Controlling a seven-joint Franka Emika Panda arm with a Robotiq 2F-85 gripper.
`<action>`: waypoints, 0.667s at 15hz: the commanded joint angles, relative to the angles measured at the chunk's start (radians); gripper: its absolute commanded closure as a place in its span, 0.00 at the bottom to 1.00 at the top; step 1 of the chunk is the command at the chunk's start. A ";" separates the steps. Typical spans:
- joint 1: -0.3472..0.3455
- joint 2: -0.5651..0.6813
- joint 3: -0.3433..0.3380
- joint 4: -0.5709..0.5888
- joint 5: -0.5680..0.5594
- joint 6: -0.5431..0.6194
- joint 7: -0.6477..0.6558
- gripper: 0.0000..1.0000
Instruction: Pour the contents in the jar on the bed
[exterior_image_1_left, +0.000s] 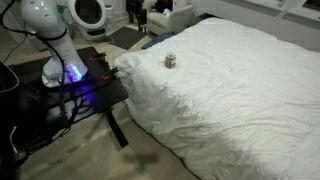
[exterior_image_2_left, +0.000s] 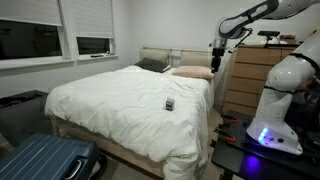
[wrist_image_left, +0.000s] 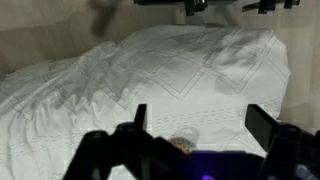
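Note:
The jar (exterior_image_1_left: 170, 61) stands upright on the white duvet of the bed (exterior_image_1_left: 240, 95), near the edge closest to the robot's base. It shows in both exterior views (exterior_image_2_left: 170, 104). In the wrist view the jar (wrist_image_left: 183, 143) is partly hidden behind the dark gripper, and the tan-brown contents (wrist_image_left: 184, 146) show inside it. My gripper (exterior_image_2_left: 220, 46) is near the bed's pillow end, far from the jar. Its fingers (wrist_image_left: 200, 120) are open and empty. The bed fills most of the wrist view (wrist_image_left: 150, 70).
A black table with glowing blue light (exterior_image_1_left: 80, 85) holds the robot base beside the bed (exterior_image_2_left: 262, 140). A blue suitcase (exterior_image_2_left: 45, 160) lies at the bed's foot. A wooden dresser (exterior_image_2_left: 248, 80) and pillows (exterior_image_2_left: 190, 72) are at the head end.

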 joint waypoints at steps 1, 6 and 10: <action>-0.016 0.003 0.015 0.001 0.009 -0.001 -0.008 0.00; -0.016 0.003 0.015 0.001 0.009 -0.001 -0.008 0.00; -0.009 0.060 0.017 0.007 0.050 0.193 0.060 0.00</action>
